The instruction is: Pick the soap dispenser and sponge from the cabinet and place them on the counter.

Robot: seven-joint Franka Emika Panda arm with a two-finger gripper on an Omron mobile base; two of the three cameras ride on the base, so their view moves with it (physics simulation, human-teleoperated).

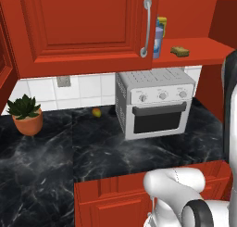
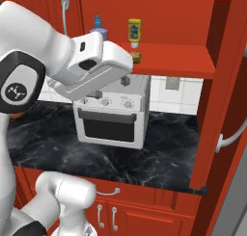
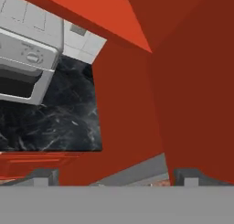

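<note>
Two base cameras looking forward and down from left and right, sharing the toaster oven (image 1: pixel 155 101) and bench (image 1: pixel 46 156), hand camera looking close at the red cabinet panels.

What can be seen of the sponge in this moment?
The sponge is a small yellow-tan rectangular block with a rough, porous look. It lies flat on the red shelf of the open cabinet, above the toaster oven. In the left base view it sits apart from the soap dispenser, with bare shelf between them. In the right base view the arm hides most of it; a tan edge shows below the yellow squeeze bottle. Nothing grips it.
</note>
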